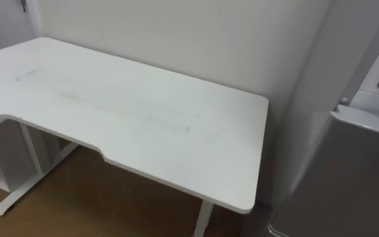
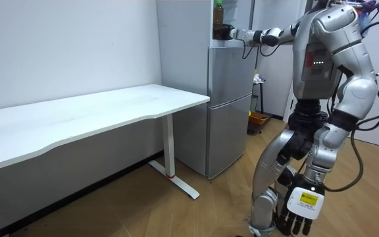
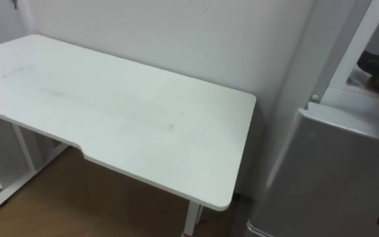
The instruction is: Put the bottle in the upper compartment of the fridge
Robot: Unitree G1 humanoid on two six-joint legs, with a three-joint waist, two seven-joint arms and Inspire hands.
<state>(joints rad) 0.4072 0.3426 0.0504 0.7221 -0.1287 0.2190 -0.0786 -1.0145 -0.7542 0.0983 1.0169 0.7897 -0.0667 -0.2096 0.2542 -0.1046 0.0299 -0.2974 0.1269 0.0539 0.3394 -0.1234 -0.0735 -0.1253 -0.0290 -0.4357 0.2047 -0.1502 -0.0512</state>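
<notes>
The robot stands upright on the wooden floor (image 2: 196,217) in front of the fridge (image 2: 229,99), on the fridge's right in the room view, with its right arm stretched straight out to the top section. The right robot hand (image 2: 227,31) is up at the open upper part of the fridge with its fingers clamped round the lower part of the bottle (image 2: 219,14). The bottle stands upright in that grip, its pale cap on top, right at the mouth of the upper compartment and above the grey lower door. Whether its base already rests on a shelf I cannot tell. The lower door is closed.

The left robot hand (image 2: 301,205) hangs low beside the robot's leg, well away from the fridge, with its fingers straight and apart, holding nothing.

The long white counter (image 2: 110,105) sits just beside the fridge on the room view's left, its end close to the fridge's side and its back edge along the wall (image 2: 64,46). From the head camera the counter runs off to the fridge's left. On the far side of the fridge, down at floor level, sits a small orange bin (image 2: 258,119).
</notes>
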